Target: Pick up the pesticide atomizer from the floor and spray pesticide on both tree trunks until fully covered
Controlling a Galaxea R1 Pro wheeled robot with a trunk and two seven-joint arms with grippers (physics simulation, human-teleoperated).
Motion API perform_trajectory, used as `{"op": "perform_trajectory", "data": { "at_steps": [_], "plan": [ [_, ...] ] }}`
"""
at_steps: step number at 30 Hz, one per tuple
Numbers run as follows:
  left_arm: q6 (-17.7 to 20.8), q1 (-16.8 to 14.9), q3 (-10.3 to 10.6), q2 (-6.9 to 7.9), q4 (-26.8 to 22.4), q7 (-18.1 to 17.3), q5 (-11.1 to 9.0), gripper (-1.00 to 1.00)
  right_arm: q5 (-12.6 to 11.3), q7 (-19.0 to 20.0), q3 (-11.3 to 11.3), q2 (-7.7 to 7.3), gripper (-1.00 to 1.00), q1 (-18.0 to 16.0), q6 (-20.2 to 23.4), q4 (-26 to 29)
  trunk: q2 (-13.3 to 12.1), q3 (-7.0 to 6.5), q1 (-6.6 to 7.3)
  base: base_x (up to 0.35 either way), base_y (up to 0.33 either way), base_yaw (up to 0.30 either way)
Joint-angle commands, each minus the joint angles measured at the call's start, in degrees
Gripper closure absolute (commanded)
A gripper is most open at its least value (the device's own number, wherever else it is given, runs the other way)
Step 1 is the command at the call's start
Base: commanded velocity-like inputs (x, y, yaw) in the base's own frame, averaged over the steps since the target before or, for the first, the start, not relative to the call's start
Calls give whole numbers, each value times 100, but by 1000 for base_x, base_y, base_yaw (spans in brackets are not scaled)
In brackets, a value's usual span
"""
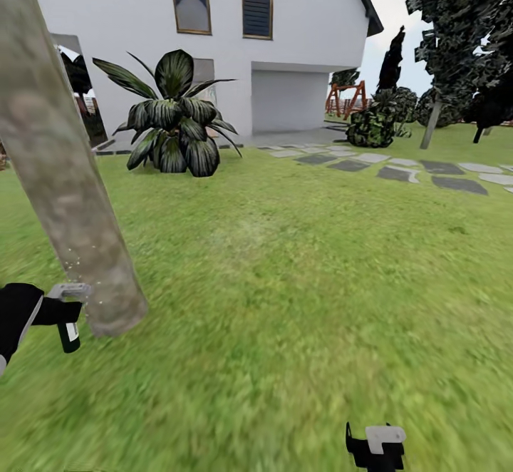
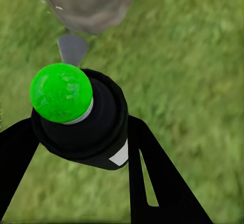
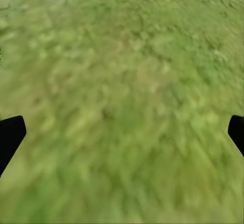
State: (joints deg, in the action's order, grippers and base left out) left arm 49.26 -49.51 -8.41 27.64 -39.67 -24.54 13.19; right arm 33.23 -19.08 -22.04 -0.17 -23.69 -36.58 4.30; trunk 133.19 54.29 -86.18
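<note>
Grass (image 1: 299, 301) — left tool (image 1: 60, 311) grips atomizer (image 1: 69, 315)

Flat, even daylight with no cast shadows; the grass (image 1: 299, 301) renders smeared and blurry, worst near the wrist cameras.

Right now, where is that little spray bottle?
In the head view, the pesticide atomizer is low on the left, held in the left pincer, its nozzle right by the base of the tree trunk.

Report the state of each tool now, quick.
Left tool: shut on the pesticide atomizer, nozzle at the tree trunk.
Right tool: open, holding nothing, over grass.
</note>
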Motion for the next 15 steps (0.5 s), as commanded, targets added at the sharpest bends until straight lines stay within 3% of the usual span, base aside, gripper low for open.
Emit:
{"op": "perform_trajectory", "data": {
  "at_steps": [1,7,15],
  "plan": [
    [16,-6,-15,-5,-5,-46,61,100,61,-34,-28,-1,-100,-4,-12,-8,2,6,0,144,-251,277],
    [5,2,-16,-5,18,13,61,100,61,-34,-28,-1,-100,-4,-12,-12,2,6,0,146,-251,275],
    [13,2,-21,-5,45,98,61,100,61,-34,-28,-1,-100,-4,-12,-14,2,6,0,196,-233,29]
  ]
}}
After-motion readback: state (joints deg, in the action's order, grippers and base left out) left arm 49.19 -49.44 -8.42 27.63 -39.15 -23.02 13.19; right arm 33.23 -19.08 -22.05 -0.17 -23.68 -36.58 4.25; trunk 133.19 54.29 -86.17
